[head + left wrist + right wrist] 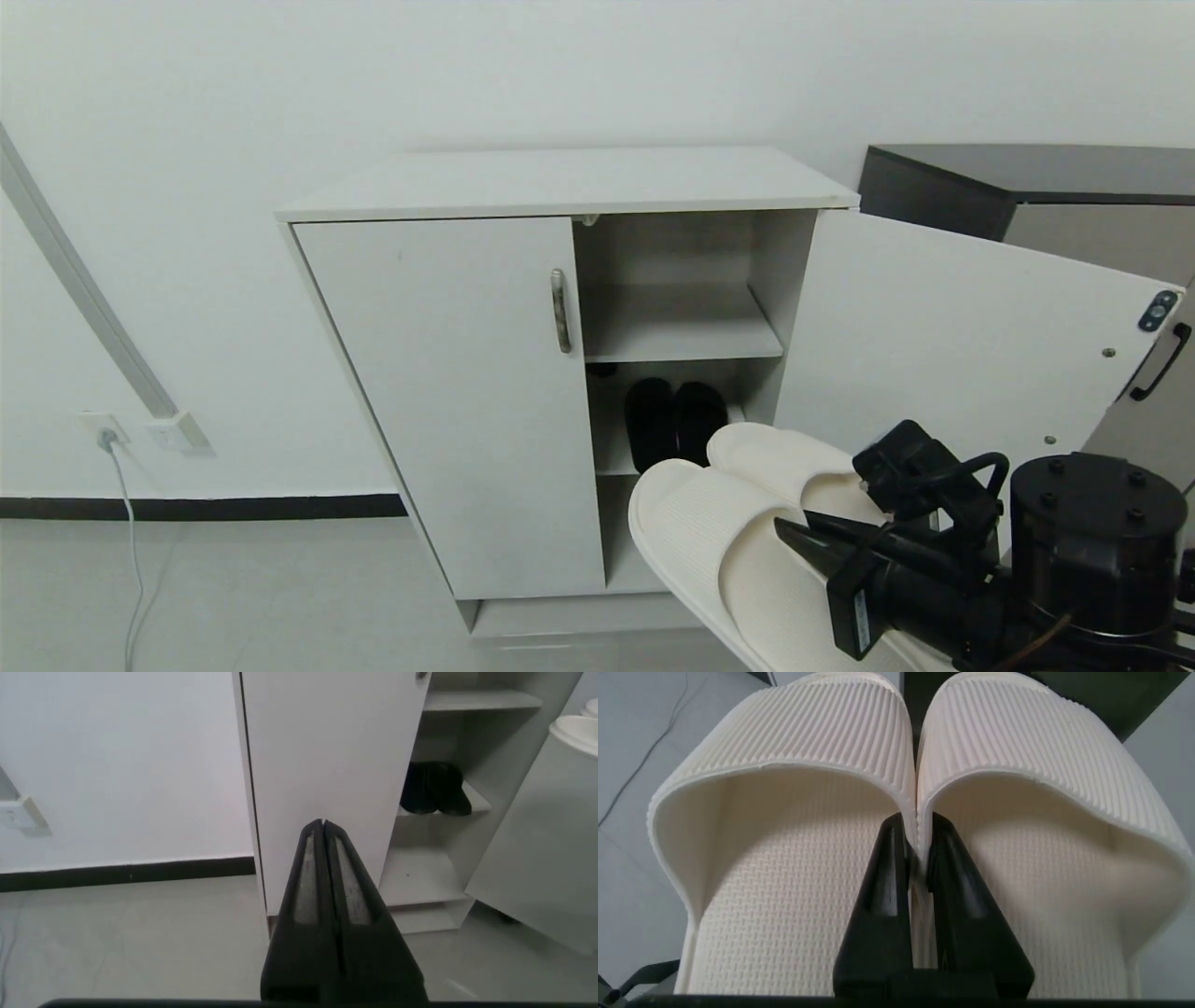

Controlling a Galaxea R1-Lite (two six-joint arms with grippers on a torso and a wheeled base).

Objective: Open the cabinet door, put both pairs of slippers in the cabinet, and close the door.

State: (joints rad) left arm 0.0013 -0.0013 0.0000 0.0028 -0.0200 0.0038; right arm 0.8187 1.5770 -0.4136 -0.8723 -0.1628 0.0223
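The right gripper (916, 831) clamps the white slippers (709, 532) by their touching inner edges, so both hold as one before the open cabinet (560, 182). The left gripper (323, 833) sits closed and empty.

No legible text, label or number anywhere
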